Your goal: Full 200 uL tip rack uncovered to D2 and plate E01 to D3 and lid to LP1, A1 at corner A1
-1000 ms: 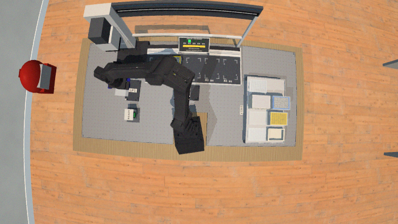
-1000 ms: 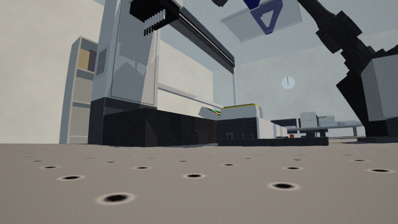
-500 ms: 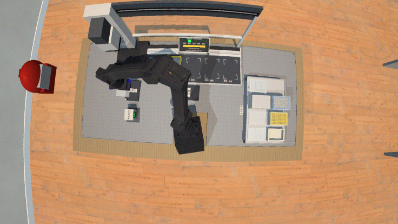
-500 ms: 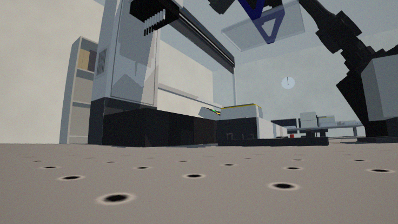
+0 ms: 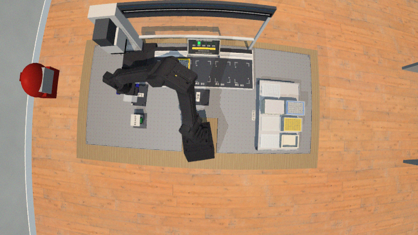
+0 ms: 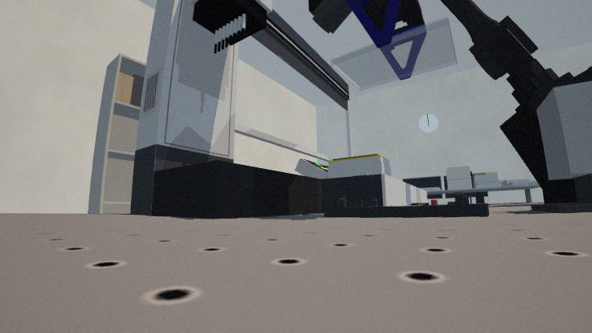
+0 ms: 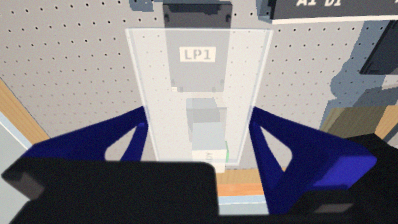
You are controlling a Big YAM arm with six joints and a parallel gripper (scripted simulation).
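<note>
Lid (image 7: 198, 95) of clear plastic, held level in the air above lid park LP1 (image 7: 197, 54), whose white label reads through it. Arm (image 5: 187, 99) reaches left across the grey perforated table (image 5: 111, 131). Gripper (image 7: 198, 127) clamps the lid by its two long edges, blue fingers spread wide on it. SHELF (image 5: 258, 116) stands well apart on the right with racks and plates. READY key (image 5: 137, 120) sits near LP1. From the exterior view the lid (image 6: 397, 53) hangs tilted-looking, high off the table.
</note>
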